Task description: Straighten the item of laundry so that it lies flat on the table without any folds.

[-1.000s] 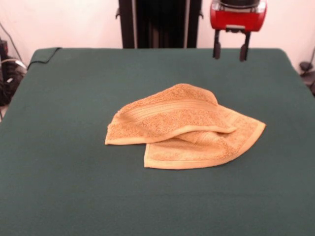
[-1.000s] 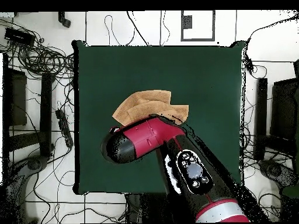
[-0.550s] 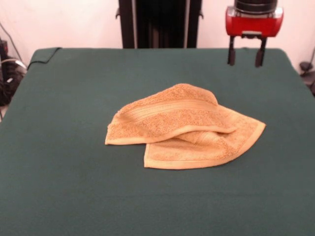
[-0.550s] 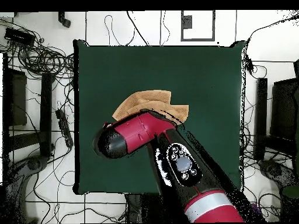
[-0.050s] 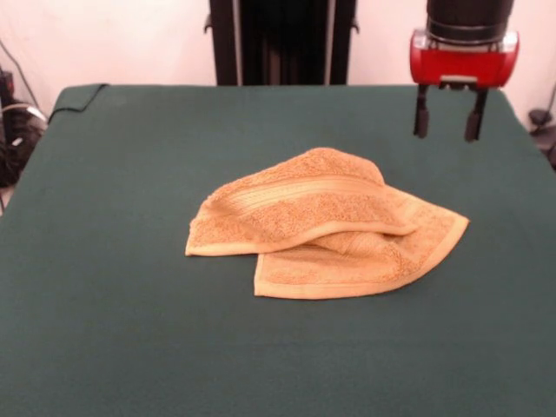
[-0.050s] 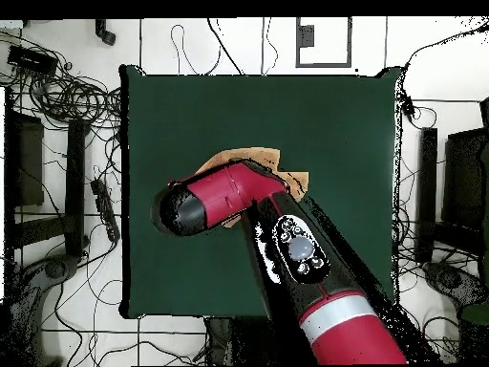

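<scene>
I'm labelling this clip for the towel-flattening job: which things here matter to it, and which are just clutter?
Part of the job:
towel, crumpled and folded over itself
green table
hand, open, above the table beside the towel

Just lying about:
cables on the floor

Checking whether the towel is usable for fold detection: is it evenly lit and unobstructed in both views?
Front view: towel fully visible, evenly lit, soft shadows under its folds, no glare. Overhead view: the arm covers most of it; only edges show.
</scene>
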